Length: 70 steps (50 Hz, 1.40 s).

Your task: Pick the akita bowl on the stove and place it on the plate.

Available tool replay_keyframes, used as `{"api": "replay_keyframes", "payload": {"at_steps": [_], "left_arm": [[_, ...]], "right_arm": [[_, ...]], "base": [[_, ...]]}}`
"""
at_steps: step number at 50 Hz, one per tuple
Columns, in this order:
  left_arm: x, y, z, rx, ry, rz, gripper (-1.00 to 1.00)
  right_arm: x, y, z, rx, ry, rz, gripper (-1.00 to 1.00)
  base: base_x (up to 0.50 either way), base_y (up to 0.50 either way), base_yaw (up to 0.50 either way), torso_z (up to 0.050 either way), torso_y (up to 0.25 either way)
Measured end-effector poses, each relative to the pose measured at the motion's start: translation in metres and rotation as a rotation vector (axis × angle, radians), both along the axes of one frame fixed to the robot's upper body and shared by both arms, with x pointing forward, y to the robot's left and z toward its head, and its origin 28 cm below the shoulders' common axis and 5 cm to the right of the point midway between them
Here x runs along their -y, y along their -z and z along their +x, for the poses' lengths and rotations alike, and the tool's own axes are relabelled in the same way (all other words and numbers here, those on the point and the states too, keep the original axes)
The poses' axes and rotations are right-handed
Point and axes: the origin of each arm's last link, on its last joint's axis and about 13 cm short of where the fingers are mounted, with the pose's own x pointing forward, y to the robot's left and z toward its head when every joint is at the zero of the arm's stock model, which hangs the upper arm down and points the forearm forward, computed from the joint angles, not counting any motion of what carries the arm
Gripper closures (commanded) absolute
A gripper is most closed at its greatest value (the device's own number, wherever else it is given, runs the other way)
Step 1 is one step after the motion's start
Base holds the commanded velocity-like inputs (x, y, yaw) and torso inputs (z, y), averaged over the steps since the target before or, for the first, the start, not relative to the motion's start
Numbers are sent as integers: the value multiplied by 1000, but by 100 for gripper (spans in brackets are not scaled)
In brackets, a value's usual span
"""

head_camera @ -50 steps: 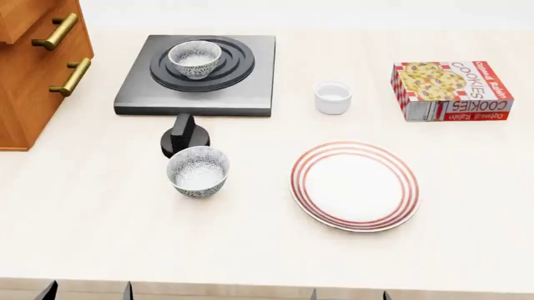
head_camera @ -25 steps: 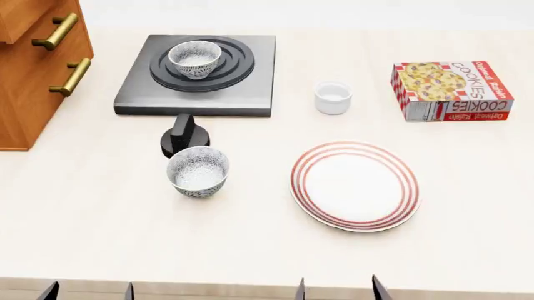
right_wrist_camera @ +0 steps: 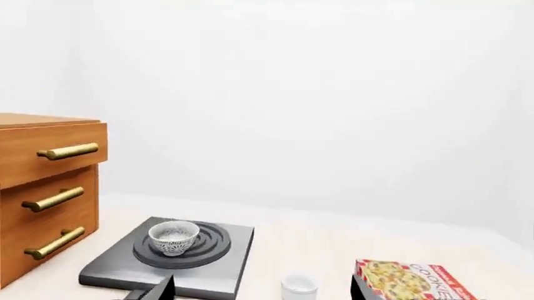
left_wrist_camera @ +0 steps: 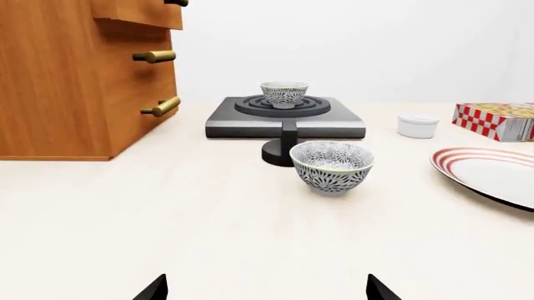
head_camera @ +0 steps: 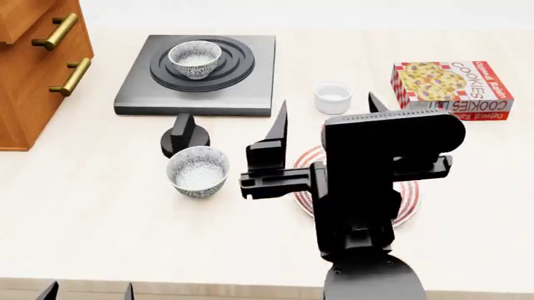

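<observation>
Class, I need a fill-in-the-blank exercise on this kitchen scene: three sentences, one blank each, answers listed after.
1. One akita bowl sits on the ____, centred on its black rings.
2. The cookie box lies beyond the ____, which the right arm partly hides.
3. The black knob stands between the stove and the second ____.

Answers: stove; plate; bowl

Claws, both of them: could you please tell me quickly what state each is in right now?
Left claw: open, holding nothing.
Right claw: open, holding nothing, raised over the plate.
</observation>
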Motion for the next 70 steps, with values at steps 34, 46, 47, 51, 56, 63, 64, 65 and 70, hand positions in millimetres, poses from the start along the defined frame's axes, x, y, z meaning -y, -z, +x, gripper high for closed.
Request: {"api": "replay_keyframes", "payload": {"at_steps": [34,46,47,51,56,63,64,65,70], "left_arm": [[1,0,-1,-3,-4,6,-100],[1,0,-1,-3,-4,6,-100],[1,0,-1,-3,-4,6,-100],[1,0,-1,-4,-5,6,-100],[0,0,-1,0,-10,4,-100],[0,-5,-1,24,-22,0,-100],[0,-6,0,26,-23,-1,-100],[0,-7,0,28,-24,-2,-100],[1,-14,2,35,-21,-1,-100]], "right_arm": [[64,-41,-23,35,122,37,-100],[68,-33,-26,27,138,31,-100],[68,-33,-26,27,139,31,-100],[69,-32,-26,26,141,30,-100],[69,-28,-26,20,143,16,-100],[69,-24,-26,15,141,6,-100],[69,-24,-26,14,140,5,-100],[69,-24,-26,14,140,4,-100],[69,-23,-26,12,139,0,-100]], "base": [[0,0,0,0,0],[0,0,0,0,0],[0,0,0,0,0],[0,0,0,0,0],[0,0,0,0,0],[0,0,0,0,0],[0,0,0,0,0],[0,0,0,0,0],[0,0,0,0,0]]}}
